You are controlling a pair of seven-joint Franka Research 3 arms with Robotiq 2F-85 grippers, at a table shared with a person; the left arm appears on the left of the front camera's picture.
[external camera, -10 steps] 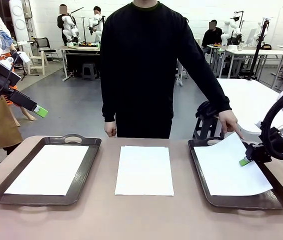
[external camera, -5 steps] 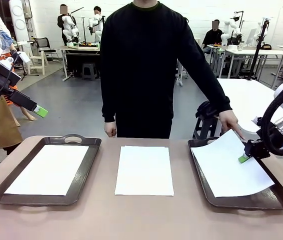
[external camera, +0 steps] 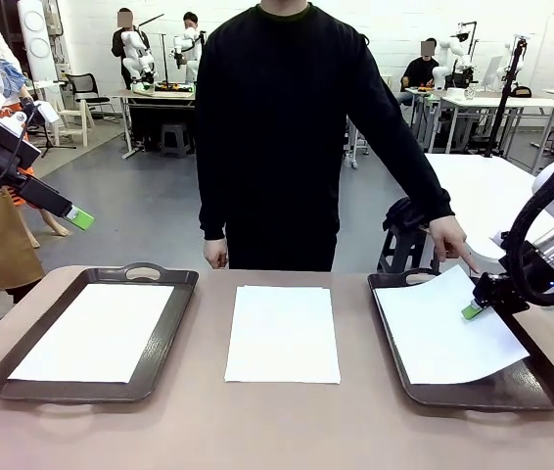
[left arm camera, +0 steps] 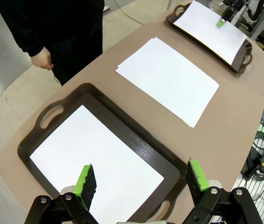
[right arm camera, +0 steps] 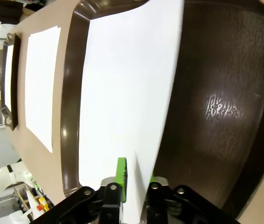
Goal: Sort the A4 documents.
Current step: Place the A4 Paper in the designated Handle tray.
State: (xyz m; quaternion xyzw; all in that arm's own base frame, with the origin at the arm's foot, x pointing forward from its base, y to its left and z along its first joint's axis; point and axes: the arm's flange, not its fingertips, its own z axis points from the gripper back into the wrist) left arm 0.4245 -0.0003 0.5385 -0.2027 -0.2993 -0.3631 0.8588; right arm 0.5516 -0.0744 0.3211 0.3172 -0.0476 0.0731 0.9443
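Note:
Three sets of A4 documents show. One white sheet (external camera: 96,333) (left arm camera: 94,163) lies in the left tray (external camera: 172,333) (left arm camera: 146,149). A small stack (external camera: 282,333) (left arm camera: 169,79) (right arm camera: 41,79) rests on the bare table between the trays. A third sheet (external camera: 448,338) (right arm camera: 127,84) lies a little askew in the right tray (external camera: 531,382) (right arm camera: 216,93). My right gripper (external camera: 471,310) (right arm camera: 137,179) straddles that sheet's right edge, its jaws slightly apart. High over the table's left end, my left gripper (external camera: 79,217) (left arm camera: 141,179) hangs open and holds nothing.
A person in a black top stands at the far side. One hand (external camera: 450,240) points down at the far corner of the right tray; the other (external camera: 216,253) hangs by the table edge. Bare tabletop (external camera: 277,421) runs along the near side.
My right gripper's jaws have parted at the sheet's edge. The sheet, lifted earlier, is still raised at my right gripper. The left arm has not moved.

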